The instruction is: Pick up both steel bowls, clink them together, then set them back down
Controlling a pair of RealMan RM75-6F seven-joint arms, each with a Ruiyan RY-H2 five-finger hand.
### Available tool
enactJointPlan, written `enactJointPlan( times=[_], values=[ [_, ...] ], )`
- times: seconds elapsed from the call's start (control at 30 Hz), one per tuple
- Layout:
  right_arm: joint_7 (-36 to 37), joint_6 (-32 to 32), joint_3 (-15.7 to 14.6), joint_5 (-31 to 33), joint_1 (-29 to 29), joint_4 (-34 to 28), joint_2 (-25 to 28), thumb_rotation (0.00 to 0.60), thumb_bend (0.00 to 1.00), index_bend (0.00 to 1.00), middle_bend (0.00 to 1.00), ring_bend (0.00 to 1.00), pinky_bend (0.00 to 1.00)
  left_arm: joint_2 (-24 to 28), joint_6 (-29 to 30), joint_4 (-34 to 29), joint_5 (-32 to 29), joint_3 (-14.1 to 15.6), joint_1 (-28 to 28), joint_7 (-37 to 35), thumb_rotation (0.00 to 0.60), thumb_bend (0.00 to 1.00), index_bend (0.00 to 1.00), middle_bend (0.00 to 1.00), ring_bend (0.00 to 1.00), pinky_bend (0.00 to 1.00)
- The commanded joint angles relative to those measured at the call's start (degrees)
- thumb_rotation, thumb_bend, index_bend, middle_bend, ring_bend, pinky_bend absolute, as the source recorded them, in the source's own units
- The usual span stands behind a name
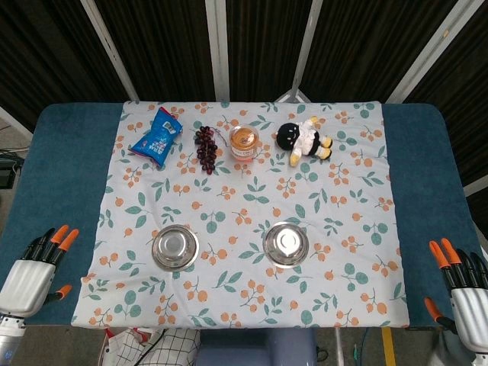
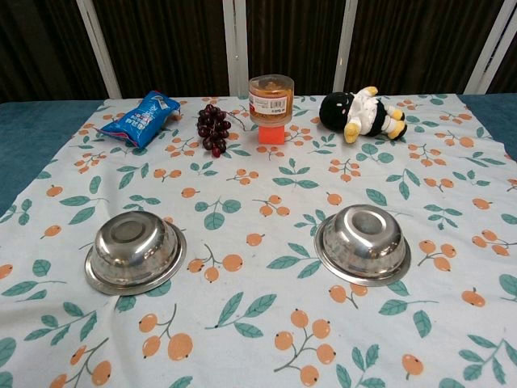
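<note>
Two steel bowls sit upside down on the floral cloth, near its front edge. The left bowl [image 1: 175, 248] [image 2: 135, 251] and the right bowl [image 1: 286, 243] [image 2: 363, 242] lie apart with a gap of cloth between them. My left hand [image 1: 34, 271] hangs off the cloth at the table's front left corner, fingers apart and holding nothing. At the front right corner my right hand [image 1: 461, 293] is likewise empty with its fingers spread. Both hands are far from the bowls. The chest view shows neither hand.
Along the far side of the cloth lie a blue snack packet [image 1: 156, 137] [image 2: 140, 118], a bunch of dark grapes [image 1: 206, 147] [image 2: 213, 128], a jar [image 1: 244, 142] [image 2: 271, 99] and a black-and-white plush toy [image 1: 305, 140] [image 2: 362, 112]. Blue table [image 1: 65, 164] shows on both sides.
</note>
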Motion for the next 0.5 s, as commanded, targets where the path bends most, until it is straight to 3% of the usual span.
enactJointPlan(
  times=[0.03, 0.3, 0.5],
  values=[
    [0.2, 0.3, -0.1, -0.3, -0.1, 0.1, 0.0, 0.6, 0.32, 0.0, 0.0, 0.0, 0.0, -0.2, 0.0, 0.1, 0.2, 0.1, 0.0, 0.2, 0.6, 0.11, 0.0, 0.0, 0.0, 0.14],
    [-0.2, -0.2, -0.4, -0.4, 0.0, 0.2, -0.2, 0.6, 0.32, 0.0, 0.0, 0.0, 0.0, -2.0, -2.5, 0.5, 1.9, 0.8, -1.5, 2.0, 0.6, 0.11, 0.0, 0.0, 0.0, 0.14],
    [0.2, -0.9, -0.1, 0.2, 0.4, 0.0, -0.1, 0.6, 0.32, 0.0, 0.0, 0.0, 0.0, -4.5, -7.9, -4.7, 3.8, 0.2, -5.4, 7.8, 0.6, 0.11, 0.0, 0.0, 0.0, 0.14]
  ],
)
